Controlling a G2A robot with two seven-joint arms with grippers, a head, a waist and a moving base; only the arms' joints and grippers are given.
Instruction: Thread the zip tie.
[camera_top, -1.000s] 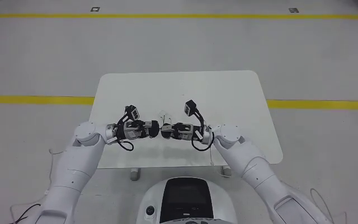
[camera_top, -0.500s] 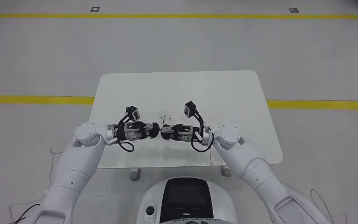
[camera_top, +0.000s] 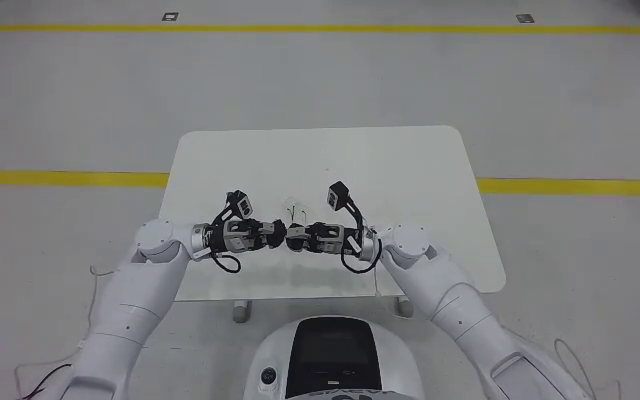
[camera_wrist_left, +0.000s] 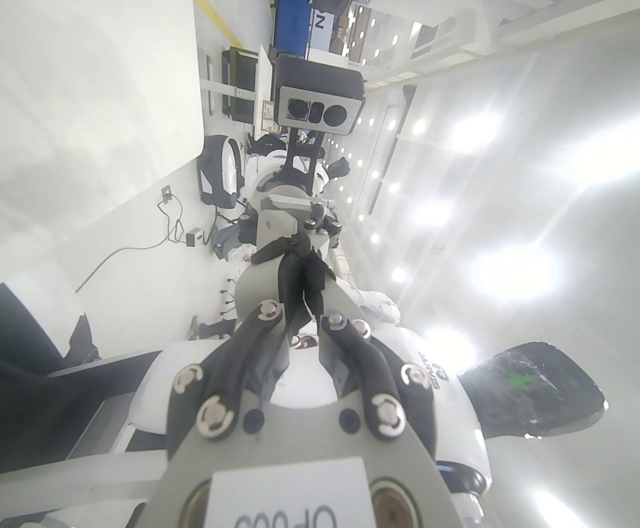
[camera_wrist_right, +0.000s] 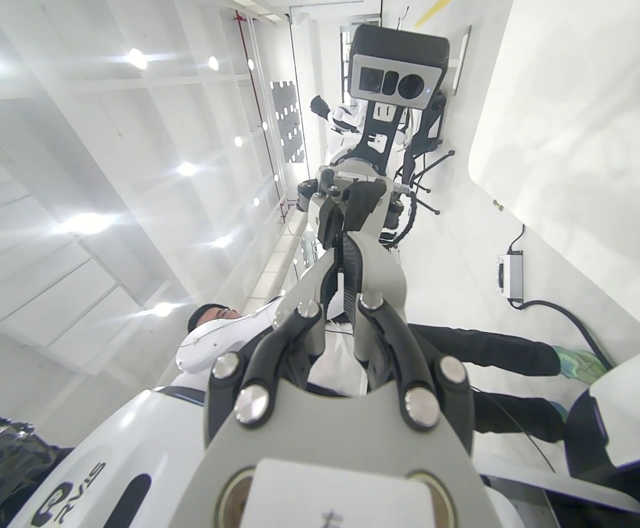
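At centre frame over the desk (camera_top: 200, 160), the left hand (camera_top: 277, 236) is held closed; what is clamped cannot be told. The zip tie (camera_top: 292, 211) is seen as thin dark strands just above the meeting tips. The right hand (camera_top: 297, 237), likewise closed, is set tip to tip with the left

My top view looks straight down at the table (camera_top: 420, 160), wrist views look from close behind my left pincer (camera_wrist_left: 300, 285) and right pincer (camera_wrist_right: 342, 272), facing each other, each seeing both
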